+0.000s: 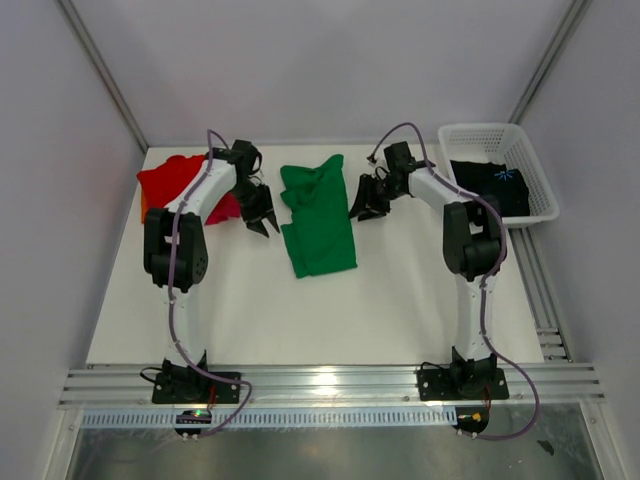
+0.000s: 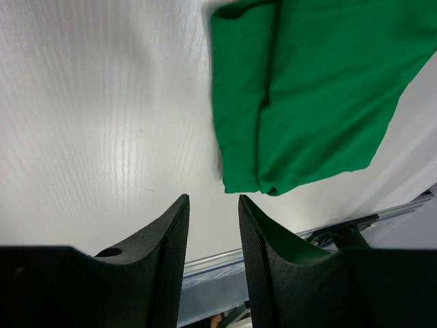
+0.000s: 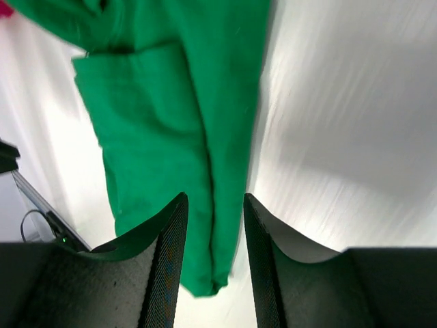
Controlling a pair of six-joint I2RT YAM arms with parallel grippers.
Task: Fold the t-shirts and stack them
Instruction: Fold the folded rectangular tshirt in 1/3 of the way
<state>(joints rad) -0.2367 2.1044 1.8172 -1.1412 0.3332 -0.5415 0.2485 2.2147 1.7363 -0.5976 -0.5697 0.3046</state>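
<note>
A bright green t-shirt [image 1: 318,222] lies on the white table, folded lengthwise into a long strip; it fills the upper right of the left wrist view [image 2: 307,89] and the upper left of the right wrist view [image 3: 171,102]. My left gripper [image 1: 262,214] hovers open just left of it, nothing between its jaws [image 2: 213,199]. On the shirt's right side my right gripper [image 1: 362,200] is open above the shirt's edge [image 3: 213,198]. A red t-shirt [image 1: 170,180] and a magenta-pink one [image 1: 226,208] lie at the back left. A black t-shirt [image 1: 492,184] with blue print sits in the basket.
The white lattice basket [image 1: 534,160] stands at the back right corner of the table. Aluminium rails [image 1: 330,384] run along the near edge by the arm bases. Grey walls enclose the table on three sides.
</note>
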